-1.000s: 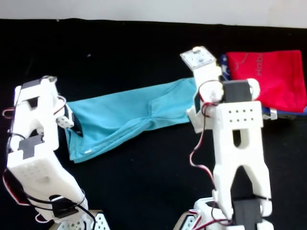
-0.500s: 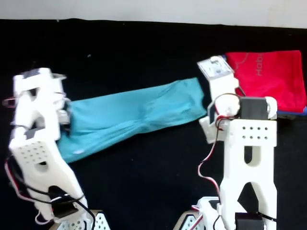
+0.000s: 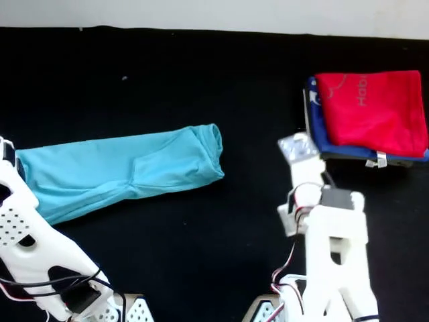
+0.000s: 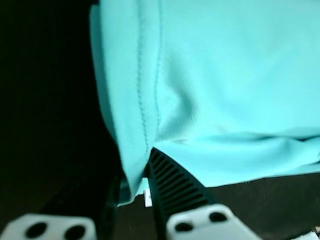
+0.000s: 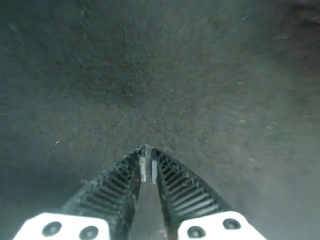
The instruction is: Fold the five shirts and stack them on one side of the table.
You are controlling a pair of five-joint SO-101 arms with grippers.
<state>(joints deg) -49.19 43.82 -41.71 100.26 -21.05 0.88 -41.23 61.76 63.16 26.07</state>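
A teal shirt (image 3: 120, 171) lies folded into a long band across the left half of the black table. My left gripper (image 4: 140, 170) is shut on its hemmed edge (image 4: 135, 100) at the shirt's left end, where the left arm (image 3: 23, 221) stands at the table's left side. My right gripper (image 5: 147, 150) is shut with nothing in it, over bare black cloth. The right arm (image 3: 328, 228) stands near the front, right of the teal shirt and apart from it. A folded red shirt (image 3: 372, 107) rests on a folded blue shirt (image 3: 315, 127) at the far right.
The black tablecloth (image 3: 201, 74) covers the whole table, bare at the back and between the teal shirt and the stack. A pale wall strip (image 3: 214, 13) runs along the far edge.
The teal shirt has slid to the left with my left gripper. My right gripper has come away from the shirt's right end and drawn back toward the front.
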